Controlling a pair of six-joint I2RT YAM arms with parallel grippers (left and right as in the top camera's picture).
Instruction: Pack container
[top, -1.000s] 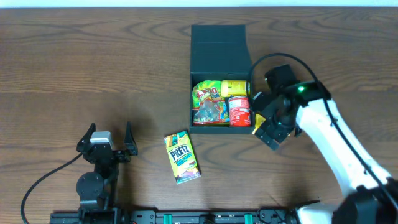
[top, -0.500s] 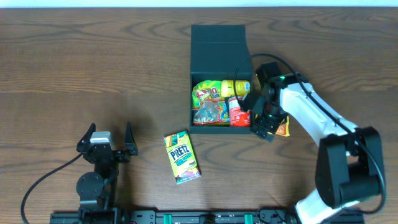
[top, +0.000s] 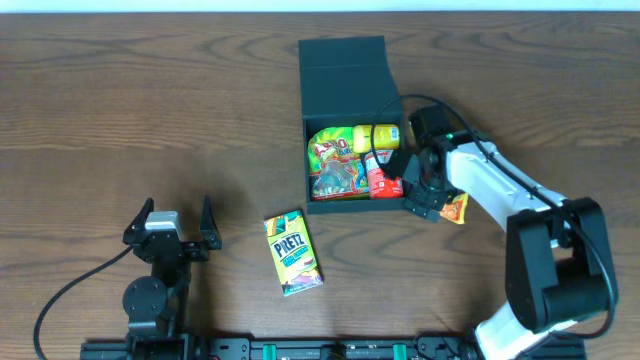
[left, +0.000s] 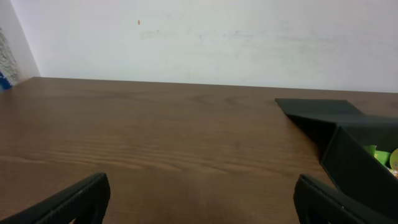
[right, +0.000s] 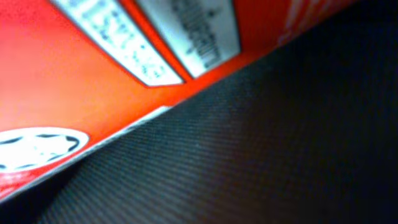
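The container (top: 352, 207), a dark teal-grey box, stands with its hinged lid (top: 348, 75) open and laid back. Inside lie a red-green packet (top: 335, 165), a yellow packet (top: 378, 135) and a tilted red packet (top: 381, 177). My right gripper (top: 410, 185) is pressed against the box's right wall at the red packet; its fingers are hidden. The right wrist view shows only the red packet (right: 93, 81) and dark box wall (right: 249, 143), very close. My left gripper (top: 166, 232) is open and empty at the near left. The container also shows at the right of the left wrist view (left: 364, 158).
A yellow-green Pretz box (top: 292, 252) lies on the wooden table in front of the container. An orange packet (top: 456, 208) lies on the table right of the box, beside my right arm. The left gripper's fingers (left: 199, 199) frame bare wood.
My right gripper has moved left against the box's right wall. The box has shifted and turned slightly left. The red packet inside has tilted. The orange packet now lies on the table.
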